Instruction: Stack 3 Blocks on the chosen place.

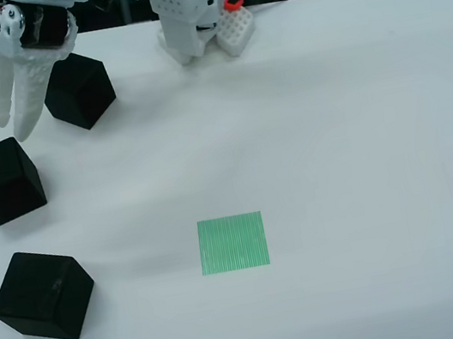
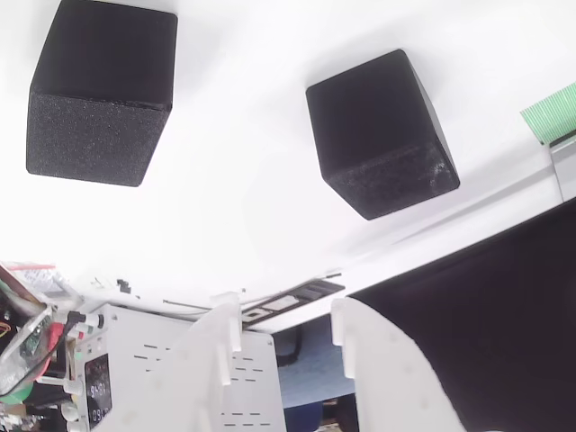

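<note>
In the view from above, nearest to you lay one black cube (image 1: 42,296) at the lower left of the white table (image 1: 356,113), turned corner-on, with the green striped square (image 1: 233,242) flat on the table well to its right and nothing on it; farther back, a second cube (image 1: 3,181) sat near the left edge; beyond that, your gripper (image 1: 12,110) hung with its white fingers (image 1: 30,85) pointing down just beside the third cube (image 1: 79,90), which stood behind and right of them; whether a finger touched that cube you could not have told from this angle; farthest back stood the arm's white base (image 1: 188,19). In the view that rides on the gripper, the two fingers stood a little apart with nothing between them, two cubes (image 2: 101,90) (image 2: 380,132) and a sliver of the green square (image 2: 551,112) lying beyond.
</note>
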### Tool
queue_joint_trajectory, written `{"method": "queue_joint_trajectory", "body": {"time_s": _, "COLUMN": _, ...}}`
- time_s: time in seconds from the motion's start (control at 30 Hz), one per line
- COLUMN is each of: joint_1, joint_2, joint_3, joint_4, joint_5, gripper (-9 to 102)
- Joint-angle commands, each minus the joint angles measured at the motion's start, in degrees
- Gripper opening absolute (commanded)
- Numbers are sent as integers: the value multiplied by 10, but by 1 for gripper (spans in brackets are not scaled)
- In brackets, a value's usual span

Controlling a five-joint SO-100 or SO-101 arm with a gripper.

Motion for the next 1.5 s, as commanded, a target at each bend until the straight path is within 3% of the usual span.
{"method": "queue_joint_trajectory", "body": {"time_s": 0.0, "joint_1": 4, "joint_2": -41, "joint_3": -54, "joint_4": -16, "joint_5": -11, "gripper": 15}}
{"method": "queue_joint_trajectory", "body": {"time_s": 0.23, "joint_1": 5, "joint_2": -150, "joint_3": -89, "joint_4": -127, "joint_5": -62, "gripper": 20}}
{"method": "queue_joint_trajectory", "body": {"time_s": 0.4, "joint_1": -1, "joint_2": -205, "joint_3": -117, "joint_4": -186, "joint_5": -63, "gripper": 31}}
{"method": "queue_joint_trajectory", "body": {"time_s": 0.9, "joint_1": -56, "joint_2": -302, "joint_3": -181, "joint_4": -156, "joint_5": -206, "gripper": 32}}
{"method": "queue_joint_trajectory", "body": {"time_s": 1.07, "joint_1": -20, "joint_2": -325, "joint_3": -169, "joint_4": -214, "joint_5": -248, "gripper": 36}}
{"method": "queue_joint_trajectory", "body": {"time_s": 1.47, "joint_1": 12, "joint_2": -391, "joint_3": -217, "joint_4": -250, "joint_5": -270, "gripper": 37}}
